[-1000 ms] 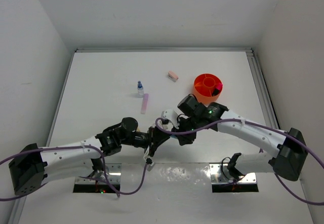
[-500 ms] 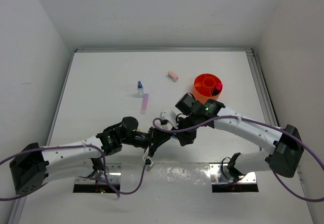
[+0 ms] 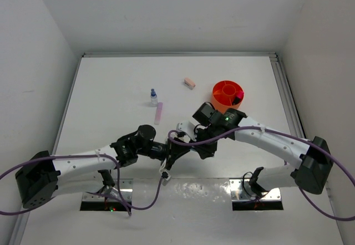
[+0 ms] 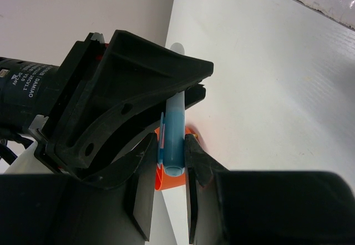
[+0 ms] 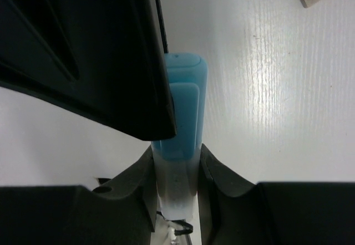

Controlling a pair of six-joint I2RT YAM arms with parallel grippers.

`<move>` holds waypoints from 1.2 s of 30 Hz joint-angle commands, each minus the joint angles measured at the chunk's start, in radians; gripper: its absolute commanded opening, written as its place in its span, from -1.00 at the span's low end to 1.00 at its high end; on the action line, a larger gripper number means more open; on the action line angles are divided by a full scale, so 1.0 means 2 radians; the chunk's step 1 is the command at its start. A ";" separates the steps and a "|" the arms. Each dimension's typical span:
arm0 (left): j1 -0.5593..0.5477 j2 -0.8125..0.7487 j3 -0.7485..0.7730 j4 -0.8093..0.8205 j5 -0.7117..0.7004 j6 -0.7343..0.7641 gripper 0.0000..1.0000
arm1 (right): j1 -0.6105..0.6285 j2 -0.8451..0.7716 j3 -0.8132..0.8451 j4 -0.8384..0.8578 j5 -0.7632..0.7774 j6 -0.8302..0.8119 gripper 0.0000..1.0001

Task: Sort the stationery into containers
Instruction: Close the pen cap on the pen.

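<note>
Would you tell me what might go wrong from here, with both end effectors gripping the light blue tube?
The left end effector and right end effector both clamp the light blue tube; pulling apart before one opens could twist or drop it.
The orange tub stands close beside them; a wide swing might knock it.

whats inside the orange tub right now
The orange tub shows inner dividers and one dark pink item in its right-hand compartment, too small to name. I cannot make out anything in the other compartments. The right arm covers part of its near wall.
</note>
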 commanded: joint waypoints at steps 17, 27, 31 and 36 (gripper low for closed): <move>-0.019 0.017 0.027 -0.022 0.078 0.061 -1.00 | 0.009 -0.025 0.049 0.240 -0.050 0.014 -1.00; -0.015 -0.015 0.018 -0.028 0.042 0.032 -1.00 | 0.007 -0.062 0.011 0.218 -0.028 0.017 -1.00; -0.015 -0.020 0.018 -0.036 0.038 0.032 -0.19 | 0.003 -0.066 0.000 0.215 -0.026 0.022 -1.00; -0.016 -0.033 0.020 -0.018 0.013 -0.005 0.99 | -0.006 -0.080 -0.014 0.213 -0.017 0.030 -1.00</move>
